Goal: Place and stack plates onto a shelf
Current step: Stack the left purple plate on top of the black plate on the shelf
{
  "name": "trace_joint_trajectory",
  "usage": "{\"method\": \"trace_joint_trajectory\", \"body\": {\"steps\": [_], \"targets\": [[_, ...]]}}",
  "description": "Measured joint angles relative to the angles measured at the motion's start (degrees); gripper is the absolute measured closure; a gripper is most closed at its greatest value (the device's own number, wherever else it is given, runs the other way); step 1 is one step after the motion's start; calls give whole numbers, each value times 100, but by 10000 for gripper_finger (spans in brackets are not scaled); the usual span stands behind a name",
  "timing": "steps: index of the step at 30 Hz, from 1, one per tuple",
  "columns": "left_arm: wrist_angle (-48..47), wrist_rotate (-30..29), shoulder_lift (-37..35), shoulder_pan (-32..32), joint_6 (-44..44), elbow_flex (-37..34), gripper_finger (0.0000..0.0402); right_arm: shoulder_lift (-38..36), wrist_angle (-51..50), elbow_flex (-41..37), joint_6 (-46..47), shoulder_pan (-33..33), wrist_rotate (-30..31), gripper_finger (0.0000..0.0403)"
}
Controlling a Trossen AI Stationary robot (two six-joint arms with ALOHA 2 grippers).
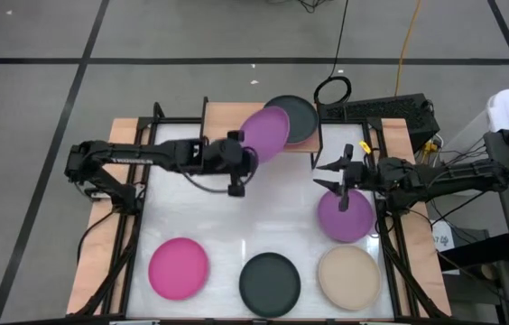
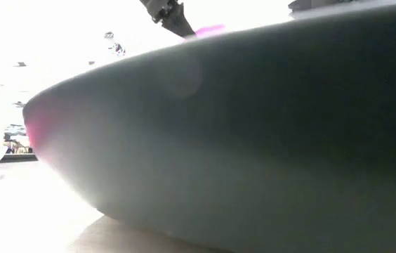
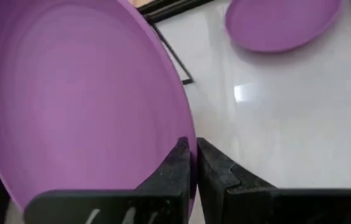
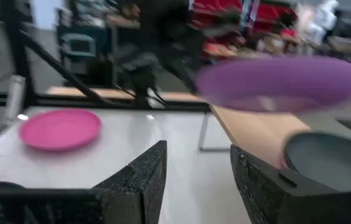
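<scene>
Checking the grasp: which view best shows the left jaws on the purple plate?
The left wrist view: the left gripper pinches the purple plate at its rim. The high view shows it small over the shelf; the right wrist view from afar.

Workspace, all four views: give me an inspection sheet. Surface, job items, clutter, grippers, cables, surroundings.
Surface: white table top with wooden edges, bare in the middle.
Job's things: black plate lies on the shelf; light purple plate held tilted over the shelf; second purple plate, magenta plate, black plate and beige plate lie on the table.
Clutter: nothing seen.
Grippers: left gripper shut on the light purple plate's rim; right gripper open, above the second purple plate.
Cables: black loop and yellow cable on the floor behind the table.
Surroundings: grey tiled floor; equipment to the table's right.
</scene>
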Motion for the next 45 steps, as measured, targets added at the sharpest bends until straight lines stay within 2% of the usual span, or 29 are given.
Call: {"method": "trace_joint_trajectory", "body": {"steps": [5,10,21,29,41,45], "targets": [[212,174,1,357,658,68,389,2,172,0,-190,-2,1,245],[146,144,274,565,1009,566,389,2,200,0,-78,-2,1,245],[-401,271,1538,1053,1886,1986,389,2,198,0,-60,-2,-8,245],[-410,425,2244,1253,2375,2336,387,2,148,0,-77,-2,-13,245],[-220,397,2288,1286,2313,2350,306,2,22,0,-124,-2,-6,245],[-222,107,2288,1237,2262,2352,267,2,4,0,-116,-2,-6,245]]}}
